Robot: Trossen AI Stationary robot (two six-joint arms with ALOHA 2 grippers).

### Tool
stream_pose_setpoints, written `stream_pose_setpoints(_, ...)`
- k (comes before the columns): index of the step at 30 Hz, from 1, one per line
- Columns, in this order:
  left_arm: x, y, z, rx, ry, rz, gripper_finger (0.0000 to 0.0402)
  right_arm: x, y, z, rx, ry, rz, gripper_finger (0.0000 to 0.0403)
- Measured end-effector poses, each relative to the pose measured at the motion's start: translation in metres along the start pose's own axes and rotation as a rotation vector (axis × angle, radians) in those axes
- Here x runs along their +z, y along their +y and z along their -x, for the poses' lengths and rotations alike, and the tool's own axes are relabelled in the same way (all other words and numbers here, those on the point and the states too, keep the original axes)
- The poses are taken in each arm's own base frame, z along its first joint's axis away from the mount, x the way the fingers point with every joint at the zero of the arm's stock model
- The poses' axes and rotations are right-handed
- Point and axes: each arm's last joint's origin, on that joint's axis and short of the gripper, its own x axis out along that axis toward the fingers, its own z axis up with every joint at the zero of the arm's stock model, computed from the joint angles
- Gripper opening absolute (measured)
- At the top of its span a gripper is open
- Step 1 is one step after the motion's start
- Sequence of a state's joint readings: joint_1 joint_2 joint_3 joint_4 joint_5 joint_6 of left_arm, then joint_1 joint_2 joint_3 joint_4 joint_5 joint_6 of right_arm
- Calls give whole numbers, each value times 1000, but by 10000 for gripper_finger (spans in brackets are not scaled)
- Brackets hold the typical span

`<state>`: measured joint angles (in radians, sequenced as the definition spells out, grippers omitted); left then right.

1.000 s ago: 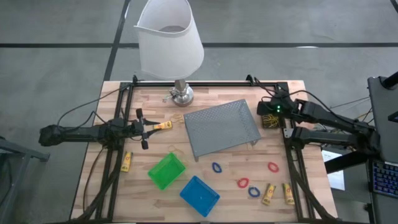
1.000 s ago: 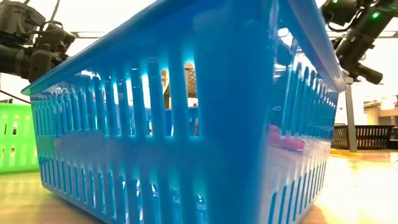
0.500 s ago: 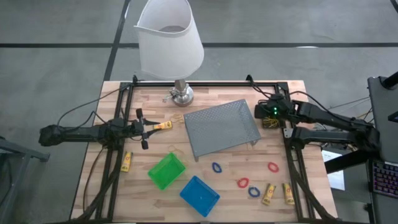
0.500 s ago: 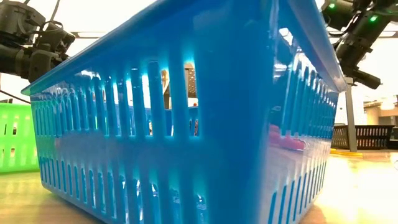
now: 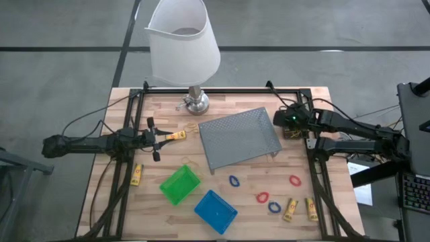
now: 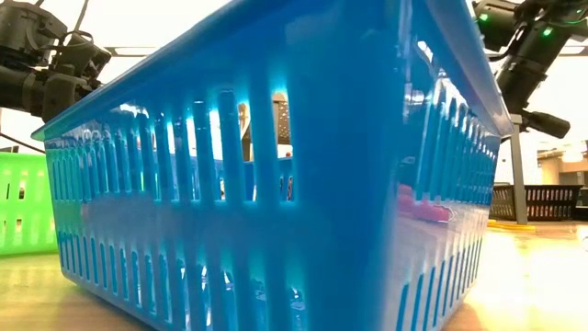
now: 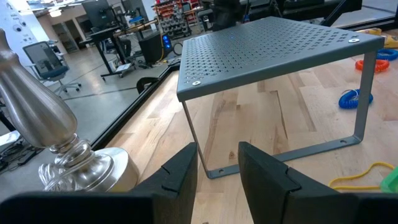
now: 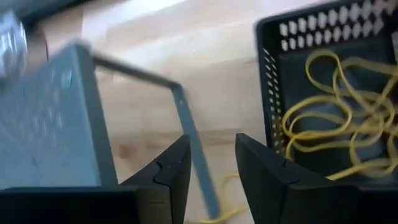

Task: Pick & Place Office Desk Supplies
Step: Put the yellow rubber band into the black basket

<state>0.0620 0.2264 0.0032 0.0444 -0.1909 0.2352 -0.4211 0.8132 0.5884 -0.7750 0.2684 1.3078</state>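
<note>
My right gripper [image 5: 283, 122], at right of centre in the high view, hangs with a narrow gap between its fingers [image 8: 166, 174] and nothing held, just left of the black bin [image 8: 329, 93] that contains yellow rubber bands [image 8: 323, 112]. My left gripper [image 5: 156, 139], at left of centre, is parted slightly and empty; a yellow stick [image 5: 176, 136] lies just beyond its fingertips. Between the arms stands the grey mesh tray [image 5: 240, 138], with the lamp [image 5: 183, 40] above it in the frame. Below lie the green bin [image 5: 180, 184], the blue bin [image 5: 216, 210], red and blue loops [image 5: 263, 197] and further yellow sticks [image 5: 290, 209] at lower right, all on the table [image 5: 322, 97].
</note>
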Motion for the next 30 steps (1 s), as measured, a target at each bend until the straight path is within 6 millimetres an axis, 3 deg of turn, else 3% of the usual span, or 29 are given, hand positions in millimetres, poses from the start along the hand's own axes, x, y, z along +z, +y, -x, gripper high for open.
stream_pose_setpoints(6,0,0,0,0,0,0,118,-3,1,-3,-12,83,-532,123)
stream_pose_setpoints(9,0,0,0,0,0,0,118,-6,1,-5,-44,164,-699,127)
stream_pose_setpoints(24,0,0,0,0,0,0,118,-15,-1,-31,-213,163,-731,126)
stream_pose_setpoints(30,0,0,0,0,0,0,118,-18,0,-40,-299,172,-912,136)
